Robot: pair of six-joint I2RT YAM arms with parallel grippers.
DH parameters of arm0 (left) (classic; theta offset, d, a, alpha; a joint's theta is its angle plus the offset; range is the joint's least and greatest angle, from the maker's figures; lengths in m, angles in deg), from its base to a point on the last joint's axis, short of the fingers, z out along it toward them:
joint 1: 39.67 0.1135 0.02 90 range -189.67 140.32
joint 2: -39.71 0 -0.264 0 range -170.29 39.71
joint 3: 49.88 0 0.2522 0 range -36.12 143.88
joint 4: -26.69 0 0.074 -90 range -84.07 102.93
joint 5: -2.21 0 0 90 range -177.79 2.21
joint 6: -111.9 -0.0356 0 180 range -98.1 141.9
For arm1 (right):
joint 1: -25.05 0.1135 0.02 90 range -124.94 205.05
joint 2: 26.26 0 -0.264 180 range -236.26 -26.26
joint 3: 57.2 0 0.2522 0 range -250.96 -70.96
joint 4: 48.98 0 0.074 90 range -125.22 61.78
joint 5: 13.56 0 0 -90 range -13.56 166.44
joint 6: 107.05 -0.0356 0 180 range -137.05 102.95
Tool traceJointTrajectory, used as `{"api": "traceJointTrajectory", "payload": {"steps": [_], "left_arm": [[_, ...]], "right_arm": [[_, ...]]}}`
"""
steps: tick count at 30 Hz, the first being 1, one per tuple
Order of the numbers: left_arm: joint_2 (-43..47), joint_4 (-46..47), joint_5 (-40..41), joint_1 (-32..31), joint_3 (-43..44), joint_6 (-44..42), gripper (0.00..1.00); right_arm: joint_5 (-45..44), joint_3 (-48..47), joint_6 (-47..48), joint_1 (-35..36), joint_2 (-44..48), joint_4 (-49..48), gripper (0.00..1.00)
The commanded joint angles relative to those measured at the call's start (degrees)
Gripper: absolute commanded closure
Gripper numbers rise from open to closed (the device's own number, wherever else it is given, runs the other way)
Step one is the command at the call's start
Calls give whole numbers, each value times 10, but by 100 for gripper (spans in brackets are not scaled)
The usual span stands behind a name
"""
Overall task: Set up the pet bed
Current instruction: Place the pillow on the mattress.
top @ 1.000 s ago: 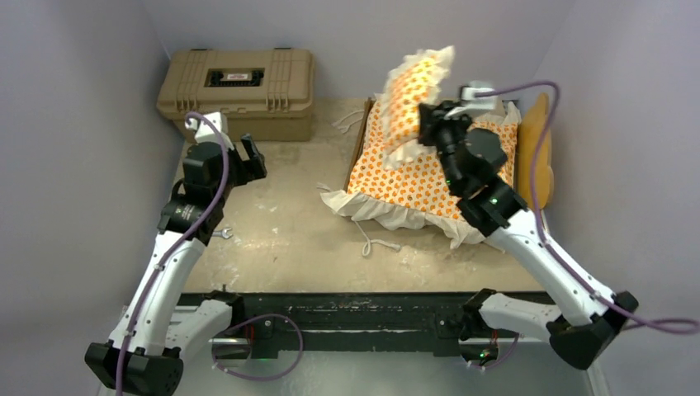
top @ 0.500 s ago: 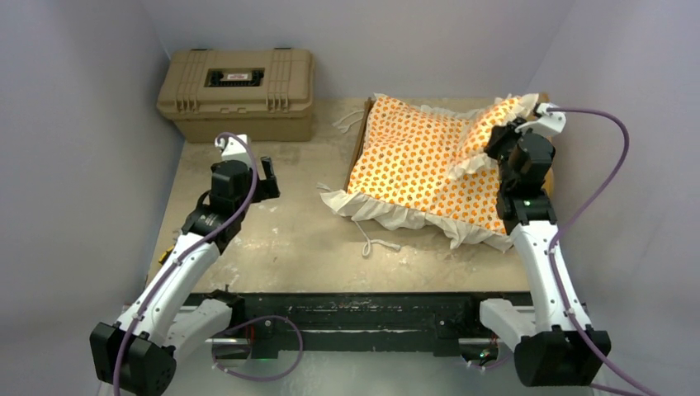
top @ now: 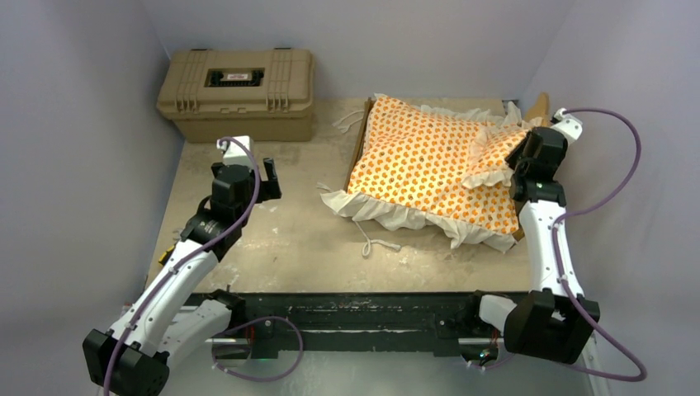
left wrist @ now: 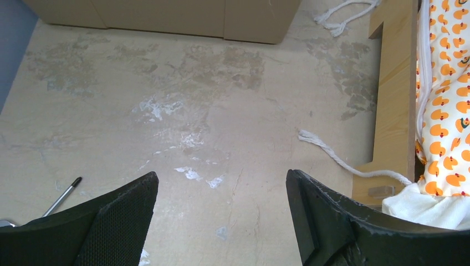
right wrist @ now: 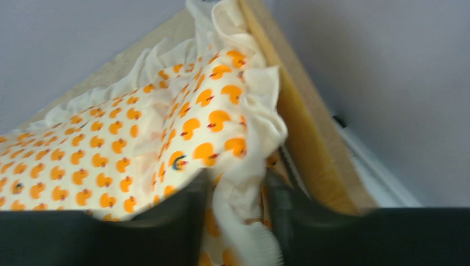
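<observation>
Orange-printed cloth fills the far right of the table (top: 281,231) as we look down on the pet bed. The mattress cushion (top: 429,165) lies across the light-wood frame (top: 361,140), its white ruffle spilling over the near edge onto the tabletop. The small matching pillow (top: 499,148) sits on the cushion at its right end, beside the headboard (top: 541,107), which stands against the right wall. The right gripper (top: 518,158) reaches over that end from the near side. In its wrist view we see the jaws narrow, with the pillow's white ruffle pinched between the two dark fingers (right wrist: 177,221), though the picture is blurred. The headboard's wooden edge runs just to the right of them.

The left gripper (top: 266,181) hangs over bare tabletop, well apart from the bed, its jaws spread wide and holding nothing. Its wrist camera shows us the scuffed, paint-flecked surface between the fingertips, the side rail of the frame at the right, and a white cord (left wrist: 343,158) trailing from the cushion's corner across the table. A thin metal rod (left wrist: 64,194) lies near the left finger. A tan hard case (top: 238,92), lid shut, stands at the far left corner, apart from the bed. A purple cable (top: 615,165) loops from the right wrist toward the wall.
</observation>
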Motion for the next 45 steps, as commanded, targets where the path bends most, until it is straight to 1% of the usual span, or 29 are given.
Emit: {"api": "traceJointTrajectory", "payload": {"steps": [1,6,8,11,13,16,18,21,25,29,34,39,41,42,45], "left_arm": [[10,17,17,-6,-5,-11,16],[10,16,19,-7,-6,-11,16],[10,17,20,-7,-6,-12,16],[9,17,23,-7,-7,-12,16],[9,16,25,-7,-6,-12,16],[9,16,28,-7,-8,-13,16],[9,16,28,-7,-8,-13,16],[10,16,26,-8,-9,-13,16],[14,16,27,-8,-10,-14,16],[17,15,28,-8,-10,-15,16],[15,13,24,-8,-10,-13,16],[11,-3,19,-8,12,-8,15],[12,-22,24,-8,33,-7,15],[14,-31,27,-8,45,-7,15],[26,-61,39,-8,78,-9,14]], "right_arm": [[-95,-89,69,1,9,21,39],[-130,-185,94,35,-12,74,31],[-145,-202,100,57,-25,87,30],[-85,-203,85,72,-45,101,30],[-62,-180,69,78,-59,103,30],[-19,-121,34,76,-66,87,30],[-18,-89,21,74,-72,70,30],[-42,-50,10,67,-84,38,29],[-34,-29,-1,56,-101,8,29],[-23,-35,-19,56,-107,10,29],[-25,-69,-17,55,-63,26,29],[-7,-98,0,56,5,25,24],[1,-100,9,56,44,19,3],[2,-100,12,56,65,19,1],[4,-103,30,56,121,30,1]]}}
